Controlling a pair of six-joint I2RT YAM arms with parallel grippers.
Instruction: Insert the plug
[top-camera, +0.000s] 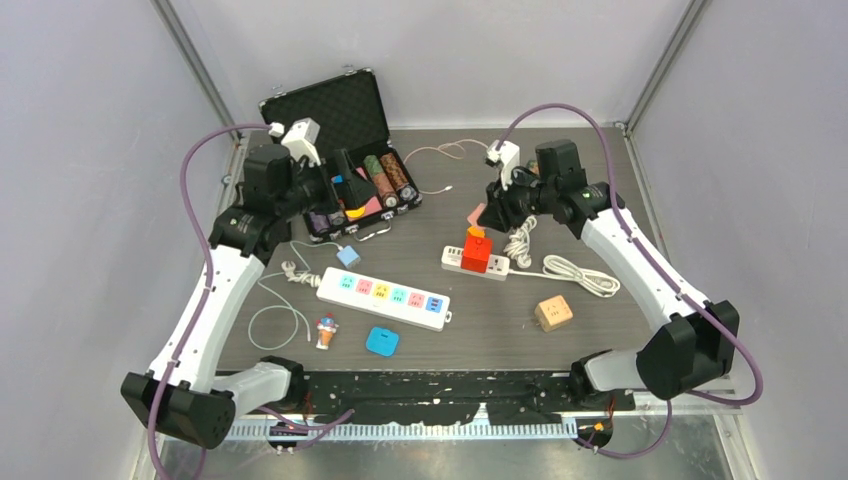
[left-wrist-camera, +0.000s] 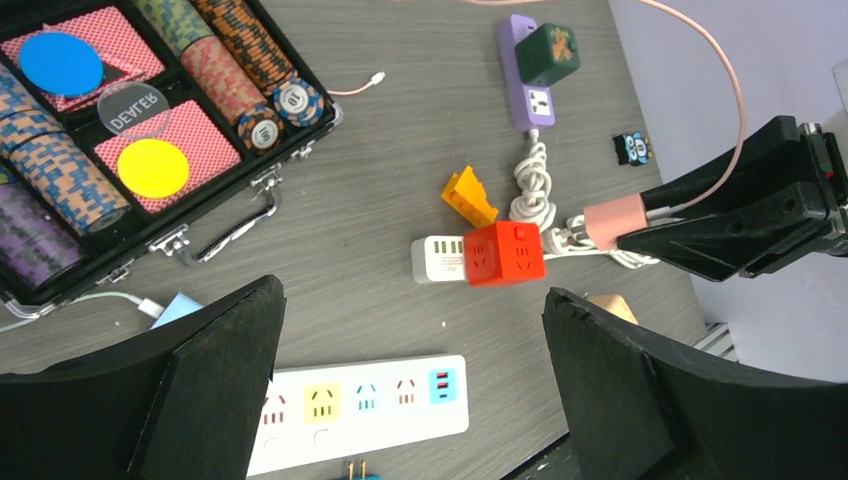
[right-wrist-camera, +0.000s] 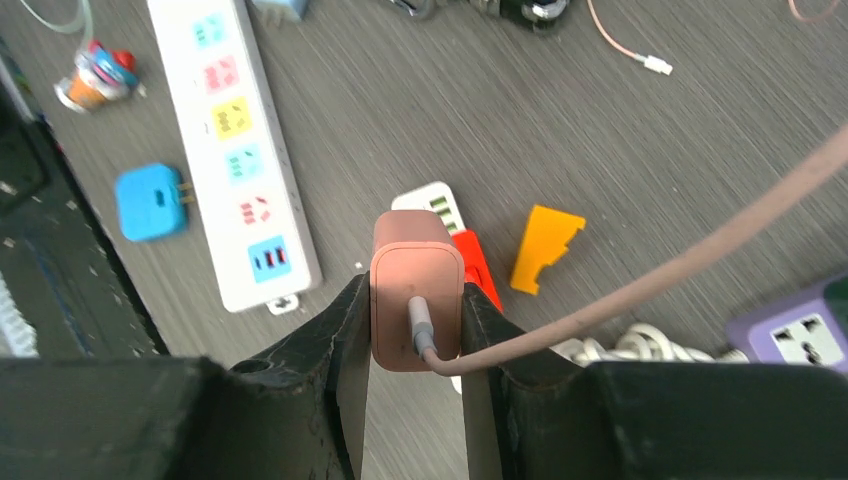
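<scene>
My right gripper (right-wrist-camera: 413, 288) is shut on a pink plug (right-wrist-camera: 417, 290) with a pink cable trailing from its back. It hangs above a red cube socket (right-wrist-camera: 478, 265) that sits on a small white strip (top-camera: 455, 258). In the left wrist view the pink plug (left-wrist-camera: 612, 220) shows between the right arm's fingers, just right of the red cube (left-wrist-camera: 505, 253). My left gripper (left-wrist-camera: 410, 300) is open with nothing in it, high over the table between the chip case and a long white power strip (left-wrist-camera: 360, 410). The plug's prongs are in view.
An open poker chip case (top-camera: 330, 110) stands at the back left. A purple strip (left-wrist-camera: 530, 70) carries a green cube. An orange piece (left-wrist-camera: 470, 195), a blue adapter (top-camera: 382, 341), a tan cube (top-camera: 553, 314), a small toy (top-camera: 326, 331) and coiled white cable (top-camera: 580, 272) lie around.
</scene>
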